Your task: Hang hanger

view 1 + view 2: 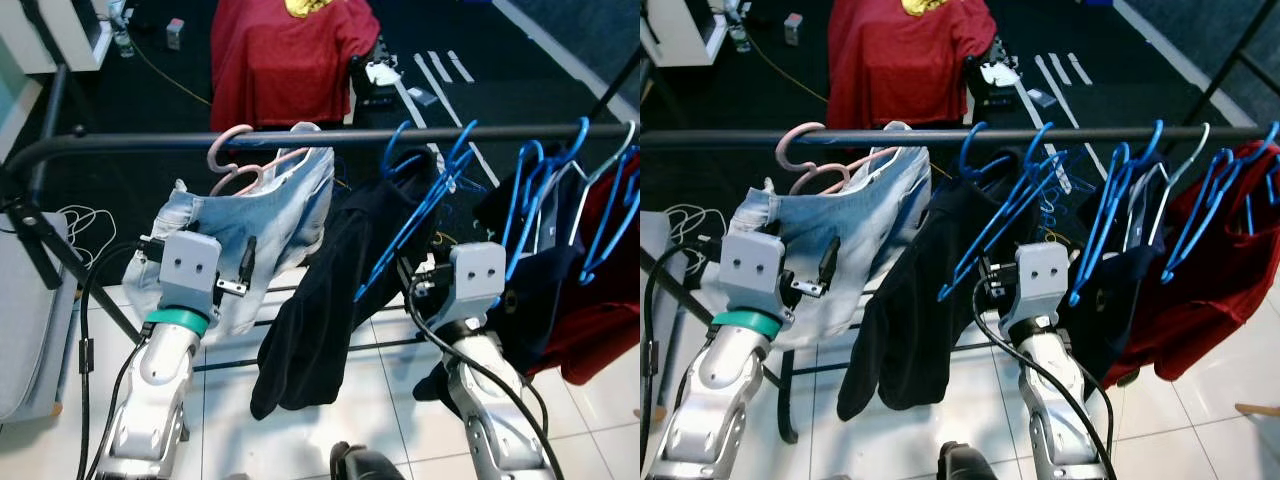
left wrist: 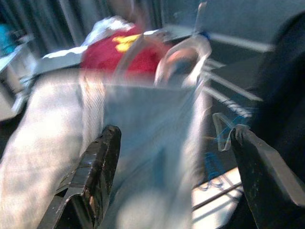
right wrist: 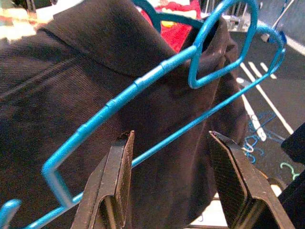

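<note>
Blue hanger (image 3: 143,86) hooked over the dark rail (image 1: 330,138), tilted steeply, carrying a black garment (image 1: 320,300) that droops toward the white tiled floor (image 1: 380,390). Right gripper (image 3: 171,186) raised just before it, fingers spread wide with the hanger's thin lower bar crossing the gap between them, nothing pinched. More blue hangers (image 1: 545,190) bunched further along the rail to the right, over dark and red clothing (image 1: 600,290). Pink hanger (image 1: 240,160) to the left on the same rail, holding pale denim (image 1: 250,230). Left gripper (image 2: 176,176) lifted close to that denim, fingers well apart, empty. Red cloth (image 1: 290,55) draped over something behind the rail, on dark flooring.
</note>
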Controlling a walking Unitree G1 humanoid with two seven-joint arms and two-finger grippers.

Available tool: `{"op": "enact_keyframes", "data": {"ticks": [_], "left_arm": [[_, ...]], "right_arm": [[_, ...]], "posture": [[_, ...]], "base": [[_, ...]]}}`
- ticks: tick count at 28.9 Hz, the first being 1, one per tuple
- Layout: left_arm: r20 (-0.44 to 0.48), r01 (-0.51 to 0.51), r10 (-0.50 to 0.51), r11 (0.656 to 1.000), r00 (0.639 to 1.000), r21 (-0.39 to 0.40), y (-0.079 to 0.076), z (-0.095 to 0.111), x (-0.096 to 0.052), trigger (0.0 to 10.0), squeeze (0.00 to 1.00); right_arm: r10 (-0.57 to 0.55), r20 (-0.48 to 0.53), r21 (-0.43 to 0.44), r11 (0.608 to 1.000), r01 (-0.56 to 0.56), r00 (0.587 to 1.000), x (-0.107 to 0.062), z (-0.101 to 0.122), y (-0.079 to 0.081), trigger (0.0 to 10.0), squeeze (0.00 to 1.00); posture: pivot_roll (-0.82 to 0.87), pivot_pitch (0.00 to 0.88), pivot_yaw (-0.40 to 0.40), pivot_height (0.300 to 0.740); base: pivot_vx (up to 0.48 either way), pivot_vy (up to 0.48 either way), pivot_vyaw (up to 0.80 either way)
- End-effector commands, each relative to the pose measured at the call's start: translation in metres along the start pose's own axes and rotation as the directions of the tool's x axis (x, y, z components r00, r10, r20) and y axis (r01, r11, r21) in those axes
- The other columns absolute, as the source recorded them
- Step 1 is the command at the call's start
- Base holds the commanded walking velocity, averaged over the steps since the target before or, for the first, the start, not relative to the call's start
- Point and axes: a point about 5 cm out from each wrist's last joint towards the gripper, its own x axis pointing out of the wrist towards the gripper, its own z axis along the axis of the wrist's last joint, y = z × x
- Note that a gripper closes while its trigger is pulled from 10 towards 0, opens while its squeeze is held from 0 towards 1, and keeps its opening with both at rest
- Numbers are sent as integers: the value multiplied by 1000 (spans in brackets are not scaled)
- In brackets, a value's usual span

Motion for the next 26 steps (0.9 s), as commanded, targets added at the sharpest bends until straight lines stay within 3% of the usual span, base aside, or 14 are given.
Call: {"op": "enact_keyframes", "data": {"ticks": [1,4,5,8,9,11,12,16,18,19,20,21,26], "left_arm": [[-14,61,-61,998,998,-20,-3,1,-6,10000,0],[-26,112,-113,993,993,-35,-2,3,-10,10000,0],[-41,183,-184,982,982,-34,2,5,-16,10000,0],[-41,183,-184,982,982,-34,2,5,-16,10000,0],[-54,254,-255,967,965,-26,9,7,-23,10000,0],[-54,254,-255,967,965,-26,9,7,-23,10000,0],[-51,315,-316,949,948,-25,18,13,-27,10000,0],[-6,392,-393,918,919,-55,24,33,-28,10000,0],[1,430,-431,901,902,-47,16,39,-25,10000,0],[12,463,-463,884,886,-64,4,43,-22,10000,0],[12,463,-463,884,886,-64,4,43,-22,10000,0],[16,483,-483,873,875,-67,-8,45,-18,10000,0],[-6,477,-479,877,878,-59,-28,42,-1,10000,0]], "right_arm": [[6,-19,4,1000,-6,1000,-4,-4,0,10000,0],[15,-19,1,1000,-15,1000,-4,-4,1,10000,0],[23,-18,-3,1000,-23,1000,-5,-4,3,10000,0],[23,-18,-3,1000,-23,1000,-5,-4,3,10000,0],[27,-15,-6,1000,-27,1000,-5,-3,4,10000,0],[27,-15,-6,1000,-27,1000,-5,-3,4,10000,0],[29,-10,-11,1000,-29,1000,-4,-2,4,10000,0],[21,3,-26,999,-21,1000,-2,2,1,10000,0],[11,12,-33,999,-11,1000,-1,4,-2,10000,0],[2,19,-36,999,-1,1000,-1,6,-3,10000,0],[2,19,-36,999,-1,1000,-1,6,-3,10000,0],[-3,24,-38,999,4,1000,-1,8,-4,10000,0],[-4,23,-35,999,5,1000,-1,7,-2,10000,0]], "posture": [[-73,0,2,740],[-71,0,2,740],[-66,0,2,740],[-66,0,2,740],[-62,0,-1,740],[-62,0,-1,740],[-61,0,-2,740],[-65,0,3,740],[-69,0,13,740],[-76,0,20,740],[-76,0,20,740],[-76,0,20,740],[-74,1,22,740]], "base": [[0,0,0],[0,0,0],[0,0,0],[0,0,0],[0,0,0],[0,0,0],[0,0,0],[0,0,0],[0,0,0],[0,0,0],[0,0,0],[0,0,0],[0,0,0]]}}
